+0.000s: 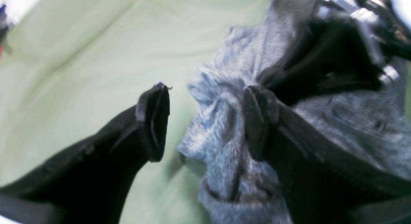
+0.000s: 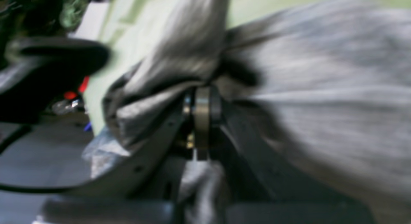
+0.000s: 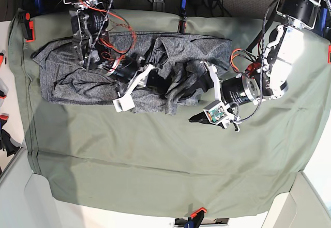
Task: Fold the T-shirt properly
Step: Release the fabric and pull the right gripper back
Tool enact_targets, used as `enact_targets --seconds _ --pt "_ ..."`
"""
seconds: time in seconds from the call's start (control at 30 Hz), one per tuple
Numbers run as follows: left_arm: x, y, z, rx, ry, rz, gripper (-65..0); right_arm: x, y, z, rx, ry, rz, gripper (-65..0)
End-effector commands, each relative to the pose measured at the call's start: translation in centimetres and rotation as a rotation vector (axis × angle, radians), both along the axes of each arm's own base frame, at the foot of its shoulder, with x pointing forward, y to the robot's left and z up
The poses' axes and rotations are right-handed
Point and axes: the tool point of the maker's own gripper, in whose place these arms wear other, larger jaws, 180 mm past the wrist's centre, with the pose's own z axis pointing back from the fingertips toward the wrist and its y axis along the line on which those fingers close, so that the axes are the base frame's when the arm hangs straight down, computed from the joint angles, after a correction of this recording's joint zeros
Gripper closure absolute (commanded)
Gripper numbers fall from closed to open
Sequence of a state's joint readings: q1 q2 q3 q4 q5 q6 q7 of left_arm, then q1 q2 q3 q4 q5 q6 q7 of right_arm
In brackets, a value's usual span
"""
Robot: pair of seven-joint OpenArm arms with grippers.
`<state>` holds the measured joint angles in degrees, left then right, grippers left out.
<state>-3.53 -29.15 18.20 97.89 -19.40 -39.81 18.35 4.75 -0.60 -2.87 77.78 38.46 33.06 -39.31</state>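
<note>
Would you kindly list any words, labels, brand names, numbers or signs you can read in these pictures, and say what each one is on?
No text can be read in any view.
T-shirt: plain speckled grey, no print or label showing.
Green cloth: plain, no marking.
Left gripper and right gripper: no readable label; both wrist views are blurred.
Green board on the left wrist camera mount: any markings are too small to read.

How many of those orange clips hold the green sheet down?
4 that I can see: one clip at the far left corner, one at the middle of the far edge, one at the right edge, one at the near edge. The arms may hide others.
</note>
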Motion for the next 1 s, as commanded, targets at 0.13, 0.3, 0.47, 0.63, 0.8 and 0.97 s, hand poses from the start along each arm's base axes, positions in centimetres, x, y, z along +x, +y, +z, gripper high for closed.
enact_targets --seconds 0.13,0.3,0.47,0.63,0.8,0.97 --pt "0.0 0.9 1.7 0.018 -0.04 -0.019 -39.5 2.3 -2.8 3.9 0.032 -0.099 -0.057 0.0" --pt "-1.1 1.5 -0.2 0.057 0.019 -0.006 -39.5 3.5 -7.5 6.3 -0.034 -0.172 -0.122 0.0" --pt "-2.4 4.1 -0.7 -0.014 0.077 0.095 -39.4 3.8 -15.8 7.6 -0.098 -0.217 -0.311 0.0" --pt "-3.2 7.3 -0.1 -0.053 0.086 0.201 -39.4 2.2 -23.2 6.9 -0.164 -0.182 -0.468 0.0" --pt "-3.7 8.0 -0.4 -0.066 0.105 0.225 -39.4 0.3 -26.1 5.6 -0.231 -0.133 -0.506 -22.0" --pt "-3.9 7.1 -0.6 -0.1 0.113 0.231 -39.4 0.2 -27.7 4.7 -0.334 -0.131 -0.549 -38.6"
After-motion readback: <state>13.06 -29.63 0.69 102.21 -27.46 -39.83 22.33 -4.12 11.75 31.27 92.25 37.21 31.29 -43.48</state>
